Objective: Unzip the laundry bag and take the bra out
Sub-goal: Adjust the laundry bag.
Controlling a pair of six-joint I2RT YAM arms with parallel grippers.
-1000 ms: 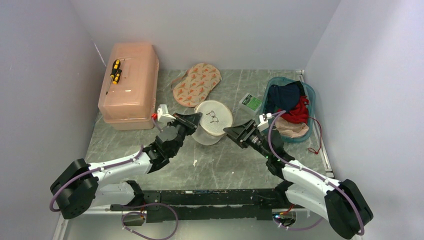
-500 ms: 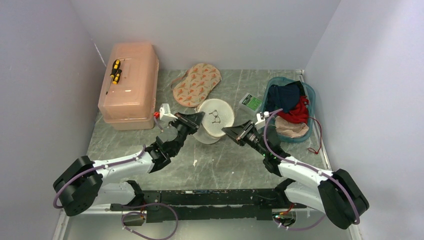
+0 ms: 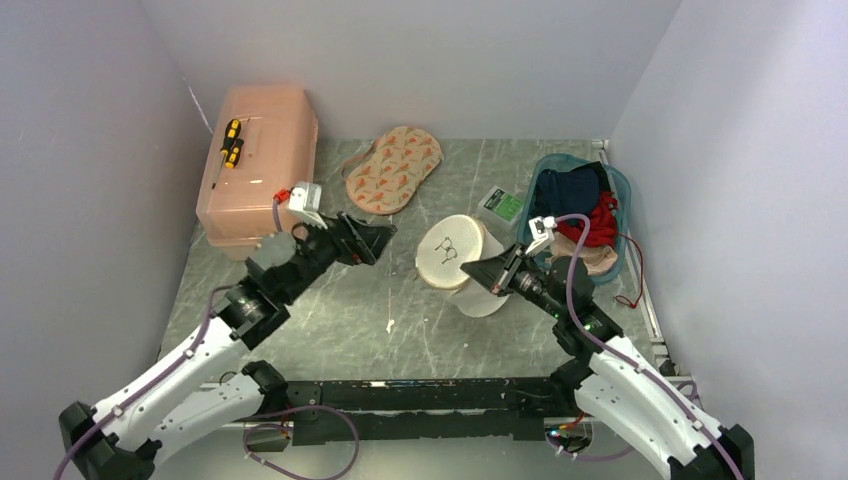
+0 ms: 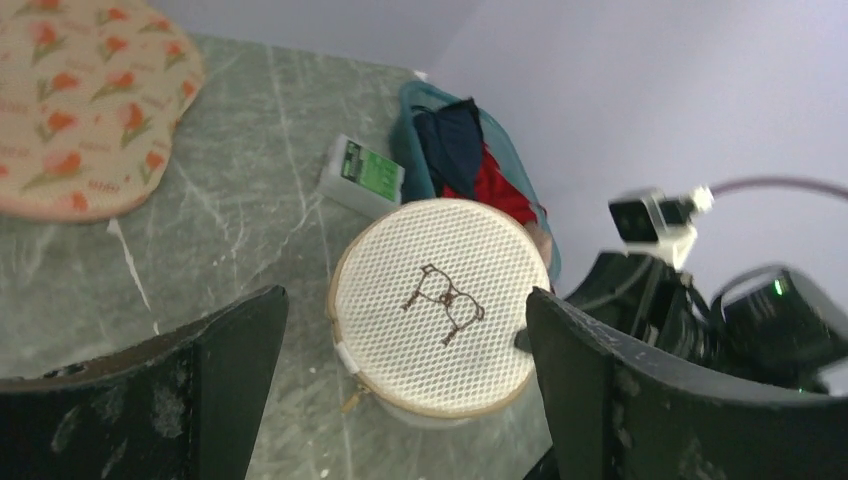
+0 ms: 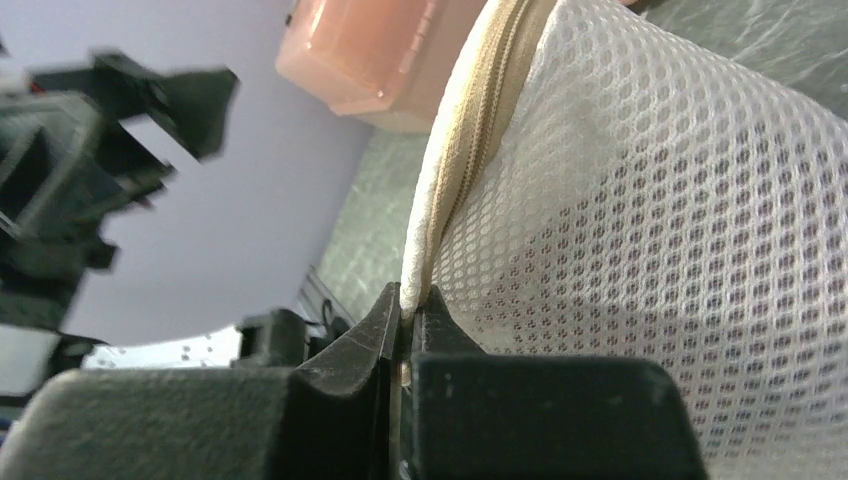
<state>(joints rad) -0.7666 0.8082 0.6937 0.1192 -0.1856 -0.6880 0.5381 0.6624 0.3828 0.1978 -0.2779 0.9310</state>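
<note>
Zip [image 5: 480,90] shut, bra unseen.
My right gripper [image 3: 492,272] pinches the rim of the white mesh drum laundry bag [image 3: 452,255]; my left gripper [image 3: 378,236] gapes empty.

1. The laundry bag [image 3: 462,262] I grip is white honeycomb mesh, with a cream zip rim and a dark brown bra outline on its lid.
2. My left pincer [image 3: 375,238] and right pincer [image 5: 405,310] are black.
3. The table [image 3: 420,330] is grey-green marble, veined white.
4. The pad [image 3: 393,168] is beige with orange flowers.
5. The basket [image 4: 405,110] is teal, with navy cloth [image 3: 568,190] and red cloth [image 3: 602,222].
6. The box [image 3: 258,190] is salmon pink.
7. The screwdriver [image 3: 231,143] is yellow and black.
</note>
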